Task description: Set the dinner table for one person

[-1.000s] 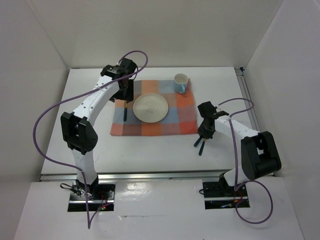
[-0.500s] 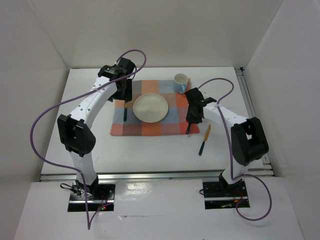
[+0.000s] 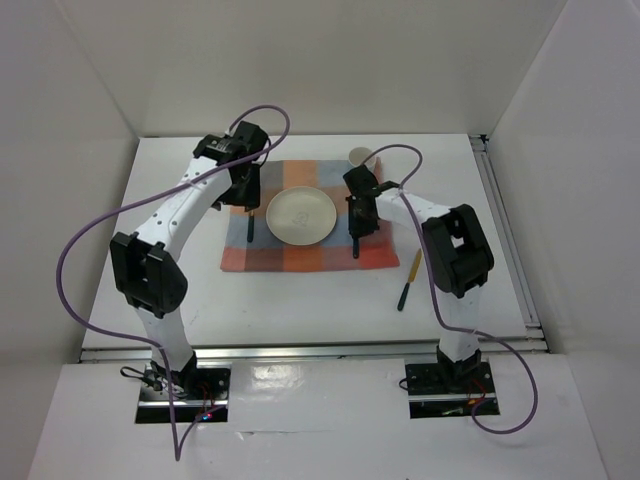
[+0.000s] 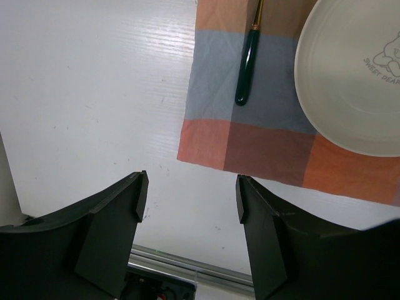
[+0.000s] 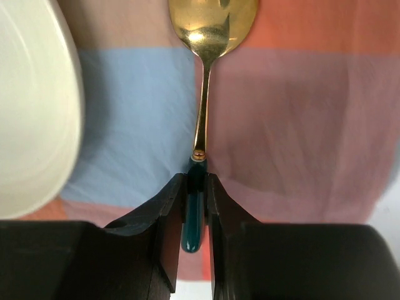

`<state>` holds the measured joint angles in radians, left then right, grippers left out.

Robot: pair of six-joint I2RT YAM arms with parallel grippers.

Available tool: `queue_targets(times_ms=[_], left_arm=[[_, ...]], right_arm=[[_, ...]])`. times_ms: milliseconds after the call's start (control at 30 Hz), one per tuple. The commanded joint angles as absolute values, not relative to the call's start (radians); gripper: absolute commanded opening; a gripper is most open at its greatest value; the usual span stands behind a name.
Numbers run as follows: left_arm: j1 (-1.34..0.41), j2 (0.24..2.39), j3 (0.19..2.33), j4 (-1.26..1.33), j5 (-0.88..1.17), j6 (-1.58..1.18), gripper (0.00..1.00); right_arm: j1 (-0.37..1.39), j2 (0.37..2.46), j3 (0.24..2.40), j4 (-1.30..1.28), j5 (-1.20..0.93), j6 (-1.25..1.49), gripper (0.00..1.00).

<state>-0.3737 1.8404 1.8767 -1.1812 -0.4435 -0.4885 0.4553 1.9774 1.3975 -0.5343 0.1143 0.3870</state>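
Note:
The dinner table [image 3: 150,260] is a white tabletop with a silver rail [image 3: 300,351] along its near edge. A checked cloth [image 3: 300,255] lies on it with a cream plate [image 3: 301,215] in the middle. My right gripper [image 3: 359,228] is just right of the plate over the cloth. It is shut [image 5: 195,187] on the green handle of a gold spoon [image 5: 211,25], whose bowl points away. My left gripper [image 3: 243,188] hovers over the cloth's far left corner, open and empty [image 4: 190,190]. A green-handled utensil [image 4: 245,72] lies on the cloth left of the plate [image 4: 356,81].
A gold utensil with a dark handle [image 3: 408,279] lies on the bare table right of the cloth. A cup [image 3: 358,154] stands at the cloth's far right corner, mostly hidden behind my right arm. White walls enclose the table on three sides.
My right gripper has moved left and away from the bare table onto the cloth beside the plate, carrying the spoon. The other utensil stayed on the table. The left arm barely shifted.

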Motion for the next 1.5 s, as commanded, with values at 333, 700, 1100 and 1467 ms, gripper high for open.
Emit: queue_targets(times_ms=[333,700,1100,1467], left_arm=[[-0.371,1.775,1.835,-1.187,-0.423,-0.517,0.75],[-0.38,1.775,1.824,-1.169,-0.403,-0.517,0.75],[-0.39,1.784,1.833,-1.16,-0.394,-0.499,0.75],[-0.39,1.784,1.821,-1.16,-0.403,-0.499,0.75]], right_arm=[[0.479,2.004,1.5,-0.528,0.153,0.393,0.55],[0.367,1.605,1.123,-0.598,0.269,0.644,0.62],[0.287,1.445,0.778,-0.614,0.094,0.782,0.63],[0.327,1.448,0.827,-0.736,0.225,0.851,0.08]])
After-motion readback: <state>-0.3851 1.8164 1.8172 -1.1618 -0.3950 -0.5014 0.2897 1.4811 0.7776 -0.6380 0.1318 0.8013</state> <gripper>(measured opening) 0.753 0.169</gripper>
